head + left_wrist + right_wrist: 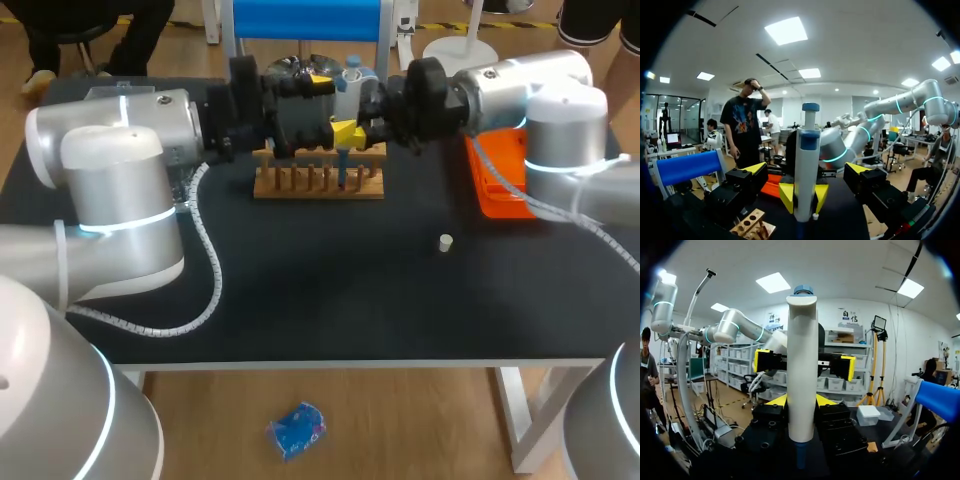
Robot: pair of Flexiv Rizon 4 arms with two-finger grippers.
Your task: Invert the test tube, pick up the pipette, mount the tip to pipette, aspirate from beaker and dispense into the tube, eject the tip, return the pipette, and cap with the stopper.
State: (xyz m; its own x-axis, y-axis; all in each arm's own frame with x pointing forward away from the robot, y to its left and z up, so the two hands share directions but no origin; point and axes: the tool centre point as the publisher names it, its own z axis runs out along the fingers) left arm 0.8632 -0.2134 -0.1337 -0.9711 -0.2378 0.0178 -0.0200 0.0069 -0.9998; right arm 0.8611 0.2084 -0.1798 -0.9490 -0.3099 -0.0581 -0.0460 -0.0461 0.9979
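Now the right gripper (800, 400) clamps the pipette (801, 365) upright over the twelve-o'clock rack (318, 190), seemingly to dispense, while the left gripper (806, 168) gapes apart.

- White plastic pipette (801, 365) with a blue plunger cap and a blue lower end: upright, clamped from both sides by the right tool (801, 401), seemingly just above the rack, though the arms hide much of it.
- Light wooden peg rack (318, 185): stands at the far middle of the black counter (350, 300).
- Small white stopper (446, 242): lies alone on the counter, nearer than the rack and to its right.
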